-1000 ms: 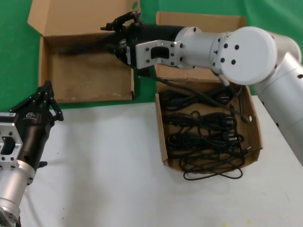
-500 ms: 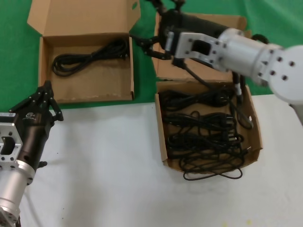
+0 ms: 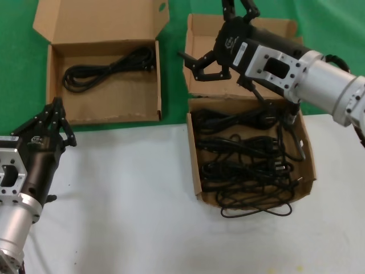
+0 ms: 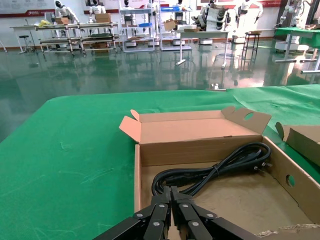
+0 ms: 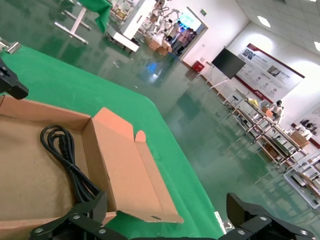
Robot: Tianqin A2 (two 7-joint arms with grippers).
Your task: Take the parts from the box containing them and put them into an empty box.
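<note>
Parts [image 3: 245,165]: several looped black cords fill the squarish source box [image 3: 308,154], which sits at the right on the white table [image 3: 125,200]. One loop spills over the box's near wall onto the table. One more cord [image 3: 105,68] lies alone in the wide shallow box [image 3: 52,80] at the left, toward its far wall, with bare cardboard floor between it and the near wall. This box rests on the green cloth [image 3: 17,85], its near edge just at the line where the white table surface begins.

Right tool [image 3: 225,31]: raised over the far edge of the source box, above its folded-back lid, fingers spread wide, holding nothing. It is clear of the cords below. The right wrist view shows the shallow box with its single cord [image 5: 65,160] off to one side.

Left tool [image 3: 51,123]: low at the near left, just off the shallow box's near-left corner, fingers closed together to a point, empty. The left wrist view looks over these tips into the shallow box [image 4: 137,175].

A narrow strip separates the two boxes; the near table in front is open.
</note>
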